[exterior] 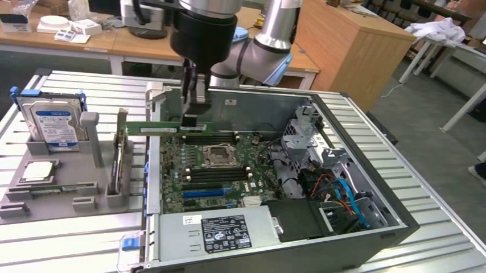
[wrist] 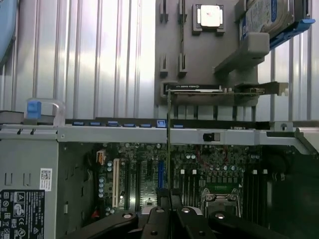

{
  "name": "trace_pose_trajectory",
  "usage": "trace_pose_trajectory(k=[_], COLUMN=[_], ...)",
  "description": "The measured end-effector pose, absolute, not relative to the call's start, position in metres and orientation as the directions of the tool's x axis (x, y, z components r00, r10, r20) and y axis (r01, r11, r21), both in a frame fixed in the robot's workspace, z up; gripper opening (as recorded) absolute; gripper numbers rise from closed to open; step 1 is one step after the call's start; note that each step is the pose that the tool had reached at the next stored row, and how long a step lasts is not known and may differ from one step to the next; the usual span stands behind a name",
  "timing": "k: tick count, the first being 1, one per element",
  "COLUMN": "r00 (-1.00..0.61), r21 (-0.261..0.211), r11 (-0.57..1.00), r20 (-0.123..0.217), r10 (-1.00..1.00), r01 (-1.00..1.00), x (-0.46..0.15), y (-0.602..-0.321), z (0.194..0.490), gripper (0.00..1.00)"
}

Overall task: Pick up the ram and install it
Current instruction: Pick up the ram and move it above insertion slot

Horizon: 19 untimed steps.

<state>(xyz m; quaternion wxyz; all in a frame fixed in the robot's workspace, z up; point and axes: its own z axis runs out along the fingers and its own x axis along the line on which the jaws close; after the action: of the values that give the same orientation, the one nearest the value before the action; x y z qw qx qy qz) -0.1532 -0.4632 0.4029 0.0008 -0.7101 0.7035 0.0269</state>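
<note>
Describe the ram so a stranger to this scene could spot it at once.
Start at the open computer case. Above the far side of its motherboard, the gripper pinches the ram by one end. It is the long thin green stick held level in midair, unlike the boxy blue-labelled hard drive standing in the grey parts tray.

The ram (exterior: 154,128) is a long, thin green stick, held level and on edge. It hangs above the far side of the motherboard (exterior: 258,170), one end reaching out past the board on the exterior view's left.
</note>
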Motion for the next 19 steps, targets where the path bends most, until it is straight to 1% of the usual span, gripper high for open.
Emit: trace_pose_trajectory(k=[19], r00=[0.009], r21=[0.037], r11=[-0.01], r20=[-0.039], r10=[-0.999], r01=[-0.999], x=[-0.111], y=[-0.464], z=[0.403], gripper=[0.11])
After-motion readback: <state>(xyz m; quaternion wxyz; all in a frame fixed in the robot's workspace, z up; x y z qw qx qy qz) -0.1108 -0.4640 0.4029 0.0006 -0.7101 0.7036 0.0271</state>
